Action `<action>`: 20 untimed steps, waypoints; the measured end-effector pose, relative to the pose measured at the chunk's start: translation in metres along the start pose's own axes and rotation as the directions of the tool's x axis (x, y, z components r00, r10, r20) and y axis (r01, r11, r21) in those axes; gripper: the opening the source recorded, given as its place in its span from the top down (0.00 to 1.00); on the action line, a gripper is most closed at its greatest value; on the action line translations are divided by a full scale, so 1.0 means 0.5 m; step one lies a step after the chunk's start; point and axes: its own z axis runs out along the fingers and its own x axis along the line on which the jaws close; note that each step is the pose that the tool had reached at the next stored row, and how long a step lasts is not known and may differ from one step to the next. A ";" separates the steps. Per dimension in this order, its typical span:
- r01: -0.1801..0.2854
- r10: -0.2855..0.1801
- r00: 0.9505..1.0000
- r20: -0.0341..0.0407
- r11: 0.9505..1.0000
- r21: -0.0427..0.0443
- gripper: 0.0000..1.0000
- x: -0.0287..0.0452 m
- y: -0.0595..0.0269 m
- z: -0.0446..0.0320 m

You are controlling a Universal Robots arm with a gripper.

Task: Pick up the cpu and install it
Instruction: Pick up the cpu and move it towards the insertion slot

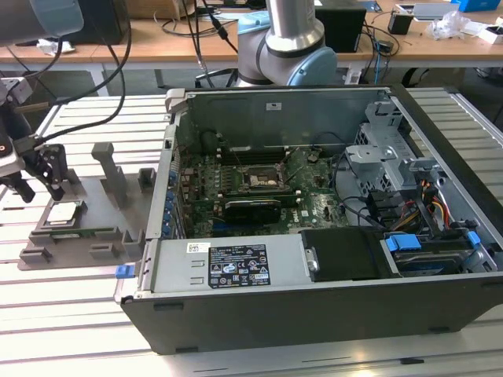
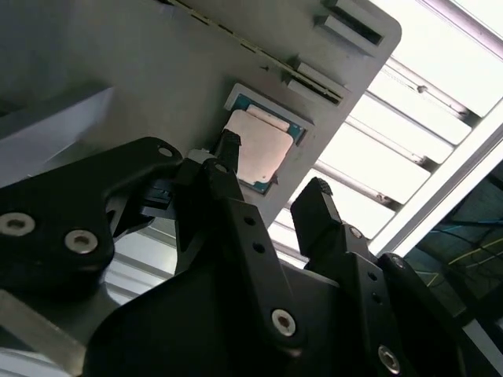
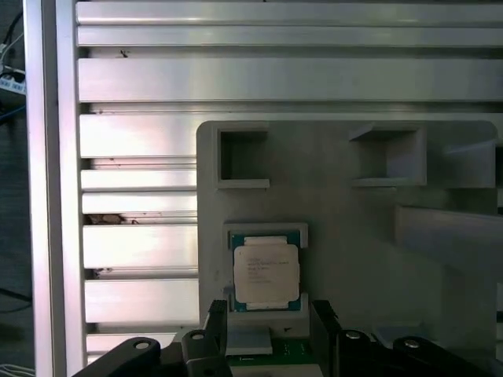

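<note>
The cpu, a flat square chip with a silvery top, lies in its recess on the grey holder tray at the exterior view's left. My gripper hangs just above and slightly off it, open, with nothing between its black fingers. In both wrist views the cpu sits just beyond the fingertips, and the gripper is lined up with the chip's near edge. The dark motherboard socket with its metal frame sits inside the open computer case.
The open computer case fills the middle and the exterior view's right, with drive cages and cables inside. The tray carries upright posts and square pockets. It all rests on a slatted aluminium table. The arm's base stands behind the case.
</note>
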 end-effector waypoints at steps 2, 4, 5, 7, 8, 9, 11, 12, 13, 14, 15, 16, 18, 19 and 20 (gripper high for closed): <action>0.000 0.000 1.000 0.000 1.000 0.000 0.46 0.000 0.000 0.004; 0.000 0.000 1.000 0.000 1.000 0.000 0.46 0.000 0.001 0.008; 0.000 0.000 1.000 0.000 1.000 0.000 0.46 0.000 0.001 0.010; 0.000 0.000 1.000 0.000 1.000 0.000 0.46 0.000 0.001 0.012; 0.000 0.000 1.000 0.000 1.000 0.000 0.46 0.000 0.001 0.013; 0.000 0.000 1.000 0.000 1.000 0.000 0.46 0.000 0.001 0.015; 0.000 0.000 1.000 0.000 1.000 0.000 0.46 0.001 0.001 0.018; 0.000 0.000 1.000 0.000 1.000 0.000 0.46 0.001 0.001 0.019; 0.000 0.000 1.000 0.000 1.000 0.000 0.46 0.001 0.001 0.020; 0.000 0.000 1.000 0.000 1.000 0.000 0.46 0.001 0.001 0.021; 0.000 0.000 1.000 0.000 1.000 0.000 0.46 0.001 0.001 0.022; 0.000 0.000 1.000 0.000 1.000 0.000 0.46 0.001 0.001 0.023; 0.000 0.000 1.000 0.000 1.000 0.000 0.46 0.001 0.001 0.026; 0.000 0.000 1.000 0.000 1.000 0.000 0.46 0.001 0.001 0.028; 0.000 0.000 1.000 0.000 1.000 0.000 0.46 0.001 0.001 0.030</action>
